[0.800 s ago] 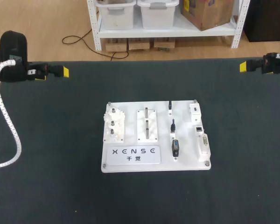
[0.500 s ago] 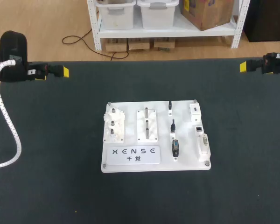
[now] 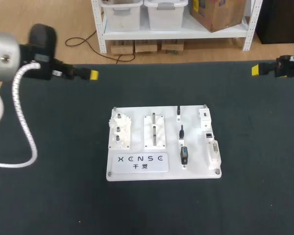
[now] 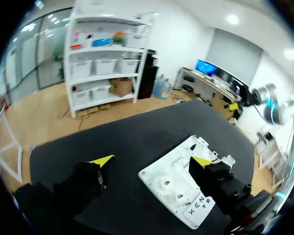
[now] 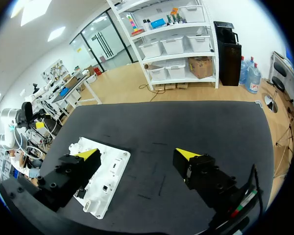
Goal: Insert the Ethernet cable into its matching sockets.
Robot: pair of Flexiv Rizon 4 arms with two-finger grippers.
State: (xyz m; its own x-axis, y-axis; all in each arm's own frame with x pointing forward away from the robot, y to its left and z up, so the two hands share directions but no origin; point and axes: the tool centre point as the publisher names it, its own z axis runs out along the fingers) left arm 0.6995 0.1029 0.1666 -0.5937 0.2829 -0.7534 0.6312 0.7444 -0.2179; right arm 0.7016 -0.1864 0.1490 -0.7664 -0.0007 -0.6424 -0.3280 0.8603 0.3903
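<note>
One white board (image 3: 137, 174) lies flat in the middle of the dark desk (image 3: 59, 196); on it stand one pegged block (image 3: 119, 131) at its left end, one slotted block (image 3: 155, 131) beside that, and one label (image 3: 139, 162) along the near edge; three black plugs (image 3: 182, 131) sit in a column right of the slotted block, and which of them is the Ethernet one cannot be told; three white sockets (image 3: 208, 134) line the board's right edge, just beside the plugs.

Two arms, two tools. The left tool (image 4: 152, 160) hangs over the far left of the desk with its fingers spread wide, holding nothing and touching nothing; in its wrist view the board lies ahead of it, well apart. The right tool (image 5: 137, 153) sits at the far right edge of the desk, fingers likewise spread wide and empty; the board lies ahead, toward one finger.

Since 0.5 s ago the left arm has swung in from the desk's left edge, its yellow tip now nearer the middle along the far edge; the right arm and the board have not moved.
</note>
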